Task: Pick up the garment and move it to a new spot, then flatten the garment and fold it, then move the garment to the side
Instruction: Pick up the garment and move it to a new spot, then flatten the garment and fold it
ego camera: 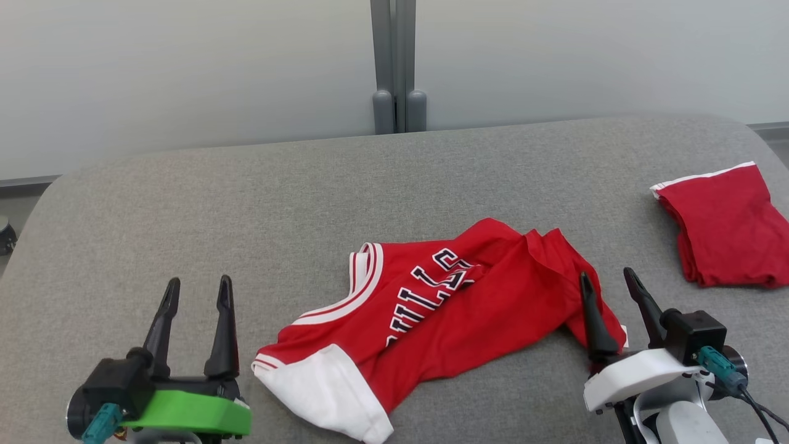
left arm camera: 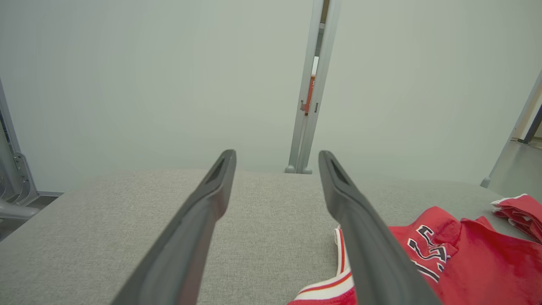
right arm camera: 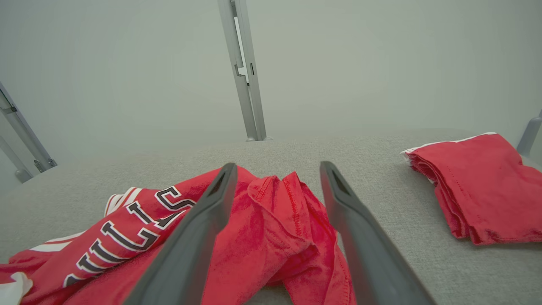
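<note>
One crumpled red jersey (ego camera: 444, 308) lies on the grey padded table (ego camera: 246, 203), on the robot's side of the grey post (ego camera: 394, 68) at the back wall and roughly in line with it. It is neither flat nor folded: the body is bunched over itself, the black-and-white lettering runs slantwise, and a white inside panel is turned out at the near corner. Since nothing grips it, I judge it has been set down at its spot and that flattening is the step in hand.

The left gripper (ego camera: 197, 287) stands left of the post's line, just beside the jersey's white-trimmed edge but apart from it. Its fingers are spread wide over bare table, with nothing between them. The right gripper (ego camera: 607, 277) stands right of the post's line at the jersey's bunched right edge, also spread wide and empty. Whether its tips touch the cloth I cannot tell. That flanking stance suits taking both ends to pull the cloth out.

Further right of the post, well apart, a folded red garment (ego camera: 727, 228) sits near the table's edge.
</note>
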### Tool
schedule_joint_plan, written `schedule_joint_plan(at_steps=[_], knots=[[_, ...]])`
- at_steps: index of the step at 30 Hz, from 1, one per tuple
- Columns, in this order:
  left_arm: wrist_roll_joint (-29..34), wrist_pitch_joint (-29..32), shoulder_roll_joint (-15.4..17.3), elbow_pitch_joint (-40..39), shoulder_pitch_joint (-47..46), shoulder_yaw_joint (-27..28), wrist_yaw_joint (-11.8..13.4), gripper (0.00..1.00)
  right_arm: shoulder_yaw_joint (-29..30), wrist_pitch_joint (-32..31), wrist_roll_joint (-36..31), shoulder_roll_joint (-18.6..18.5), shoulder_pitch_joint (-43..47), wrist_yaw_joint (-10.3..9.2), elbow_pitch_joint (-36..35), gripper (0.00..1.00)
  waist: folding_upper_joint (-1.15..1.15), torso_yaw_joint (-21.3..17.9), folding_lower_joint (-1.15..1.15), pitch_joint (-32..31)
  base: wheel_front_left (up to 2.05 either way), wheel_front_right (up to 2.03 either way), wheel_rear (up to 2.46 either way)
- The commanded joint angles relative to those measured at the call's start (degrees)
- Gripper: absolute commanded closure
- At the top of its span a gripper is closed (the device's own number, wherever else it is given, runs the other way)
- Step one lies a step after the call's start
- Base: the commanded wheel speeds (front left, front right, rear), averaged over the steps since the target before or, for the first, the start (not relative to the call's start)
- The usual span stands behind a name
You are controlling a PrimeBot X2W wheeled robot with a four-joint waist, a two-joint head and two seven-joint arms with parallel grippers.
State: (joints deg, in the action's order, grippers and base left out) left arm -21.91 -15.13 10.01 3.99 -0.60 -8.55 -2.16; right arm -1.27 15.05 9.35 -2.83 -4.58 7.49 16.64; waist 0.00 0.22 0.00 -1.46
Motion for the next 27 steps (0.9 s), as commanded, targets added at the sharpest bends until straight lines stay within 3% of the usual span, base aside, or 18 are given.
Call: schedule_joint_plan(at_steps=[1, 9, 16, 22, 27], knots=[[1.08, 0.01, -1.36, 0.21, 1.67, 1.11, -0.86, 0.0, 0.24, 0.16, -0.05, -0.13, 0.9, 0.0, 0.36, 0.0, 0.0, -0.13, 0.0, -0.1, 0.0, 0.0, 0.0], [4.8, 0.01, -6.17, 2.97, 4.16, 4.06, -4.35, 0.0, 1.27, 0.17, 0.44, -0.12, 1.21, 0.0, 2.47, 0.0, 0.0, 0.03, 0.0, -0.32, 0.0, 0.0, 0.0], [5.96, 0.01, -6.94, 4.26, 1.95, 3.43, -5.16, 0.0, 1.68, -0.67, -0.9, -0.12, -1.71, 0.0, 6.87, 0.0, 0.0, 1.55, 0.0, 0.31, 0.0, 0.0, 0.0], [6.57, 0.01, -7.06, 5.61, 1.13, 1.32, -5.34, 0.0, 3.41, -4.63, -0.21, -0.15, -5.32, 0.0, 14.71, 0.0, 0.0, 4.54, 0.0, 1.56, 0.0, 0.0, 0.0], [6.35, 0.01, -7.06, 6.13, 0.56, -0.66, -5.34, 0.0, 4.51, -4.48, 0.8, -0.14, -8.09, 0.0, 20.08, 0.0, 0.0, 6.48, 0.0, 2.58, 0.0, 0.0, 0.0]])
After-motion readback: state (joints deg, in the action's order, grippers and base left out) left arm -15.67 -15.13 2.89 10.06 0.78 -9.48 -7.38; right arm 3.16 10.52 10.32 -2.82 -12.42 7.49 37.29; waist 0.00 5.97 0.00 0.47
